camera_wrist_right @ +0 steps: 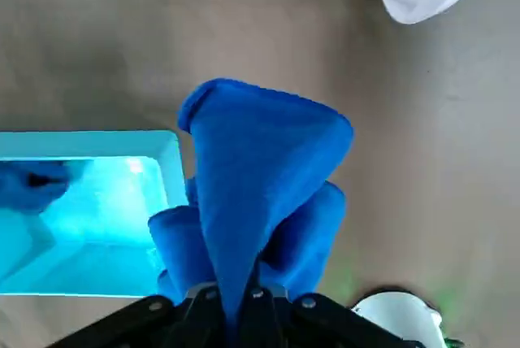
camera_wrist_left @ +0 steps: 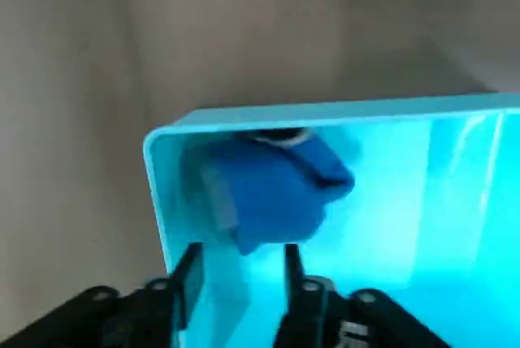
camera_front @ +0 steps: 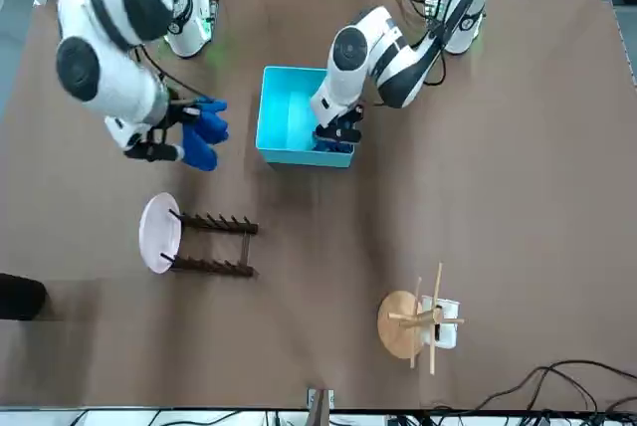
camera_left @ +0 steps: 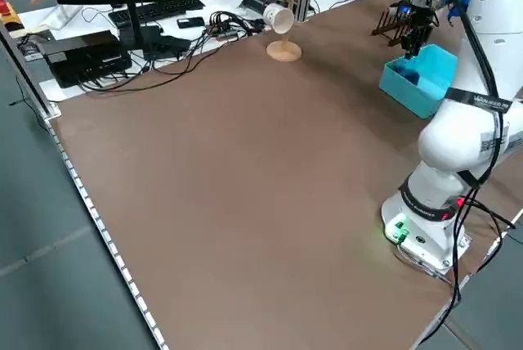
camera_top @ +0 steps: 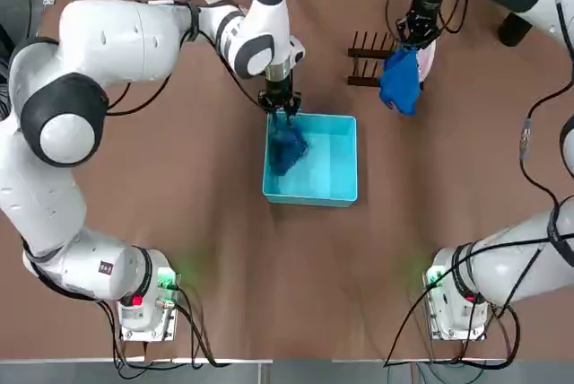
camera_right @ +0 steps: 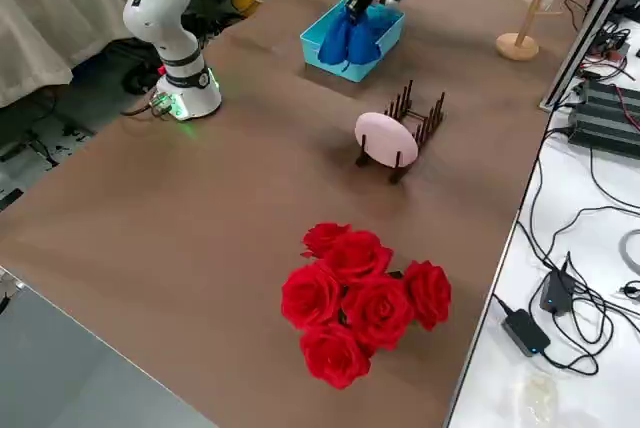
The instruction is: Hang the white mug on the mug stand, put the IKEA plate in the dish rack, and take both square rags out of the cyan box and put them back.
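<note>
Under the left gripper [camera_top: 284,115], cyan box [camera_top: 341,194] w/ one square rag [camera_top: 287,151] inside, just below its parted, released jaws. Right gripper [camera_top: 409,44] clenched on 2nd rag [camera_top: 400,81], which hangs from its jaws, w/ dish rack [camera_top: 366,70] beside them and IKEA plate [camera_front: 158,233] standing in rack. White mug [camera_front: 445,320] hangs on mug stand [camera_front: 400,325], well apart from both jaws.

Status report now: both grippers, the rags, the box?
Left gripper open over rag in cyan box. Right gripper shut on second rag, held above table near dish rack. Nothing in the way.
</note>
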